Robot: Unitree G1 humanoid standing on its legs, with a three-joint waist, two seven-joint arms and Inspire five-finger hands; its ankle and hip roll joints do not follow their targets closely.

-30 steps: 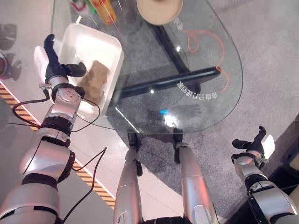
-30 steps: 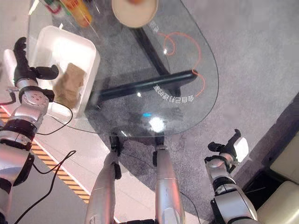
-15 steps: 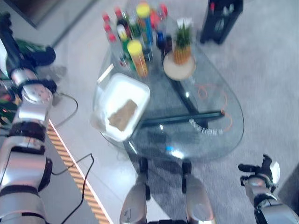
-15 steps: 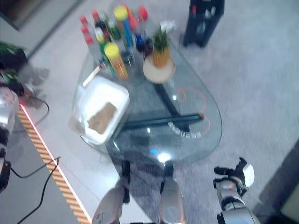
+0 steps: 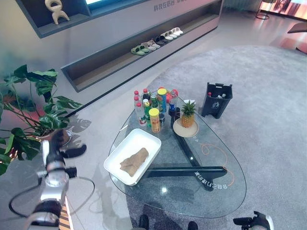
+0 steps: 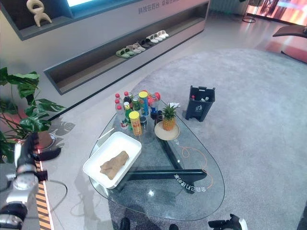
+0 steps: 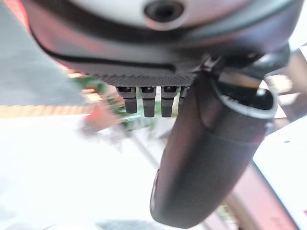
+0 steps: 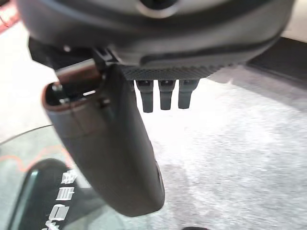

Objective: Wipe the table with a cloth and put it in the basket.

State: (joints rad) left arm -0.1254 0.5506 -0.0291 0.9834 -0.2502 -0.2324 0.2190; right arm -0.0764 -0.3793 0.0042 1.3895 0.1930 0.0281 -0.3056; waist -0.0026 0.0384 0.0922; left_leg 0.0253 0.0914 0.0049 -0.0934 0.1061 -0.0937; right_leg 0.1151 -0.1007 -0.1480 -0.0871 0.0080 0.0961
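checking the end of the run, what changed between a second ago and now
The camera tilted up from a close look down to a wide view of the room, so the whole picture shifted. The left hand drew away from the white basket and hangs open off the table's left side; it took hold of nothing. The right hand stayed low on the right, open. The brown cloth stayed in the basket on the glass table.

White lettering runs along the glass table's (image 5: pixel 225 191) near edge, upside down from here and too small to read; bottle labels (image 5: pixel 154 120) likewise illegible.
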